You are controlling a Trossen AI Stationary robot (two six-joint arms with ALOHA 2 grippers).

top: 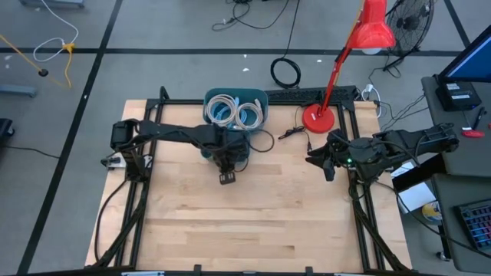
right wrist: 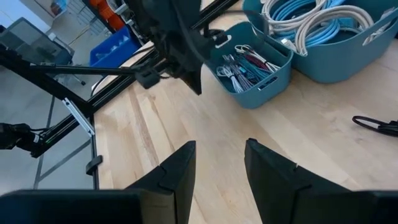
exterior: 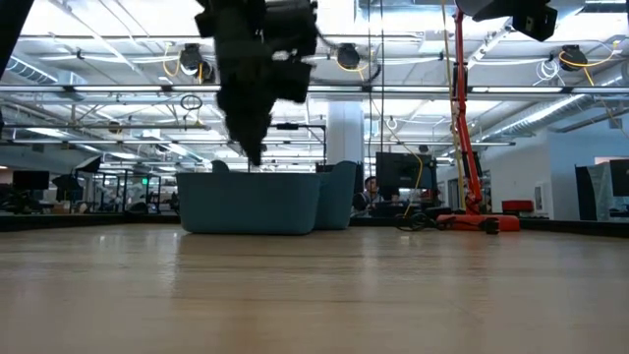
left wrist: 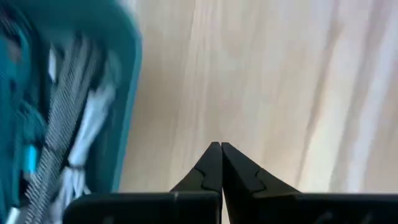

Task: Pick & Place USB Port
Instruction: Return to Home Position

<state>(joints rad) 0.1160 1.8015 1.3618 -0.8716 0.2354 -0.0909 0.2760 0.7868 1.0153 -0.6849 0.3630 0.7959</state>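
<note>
My left gripper point(top: 228, 178) is shut with nothing between its fingers point(left wrist: 221, 146). It points steeply down over bare wood, just off the near side of a small teal bin point(right wrist: 261, 78) that holds bundled cables. It hangs above the bin's rim height point(exterior: 254, 152). Behind that bin stands a larger teal basket point(top: 257, 98) with coiled white and blue cables. My right gripper point(right wrist: 221, 149) is partly open and closing, raised at the table's right side point(top: 326, 165), touching nothing. No separate USB port shows; it is out of view.
A red desk lamp point(top: 318, 119) stands at the far right of the table. A loose black cable point(top: 295, 132) lies between it and the bins. Bare wood point(top: 253, 222) fills the near half of the table, inside the black frame rails point(top: 142, 207).
</note>
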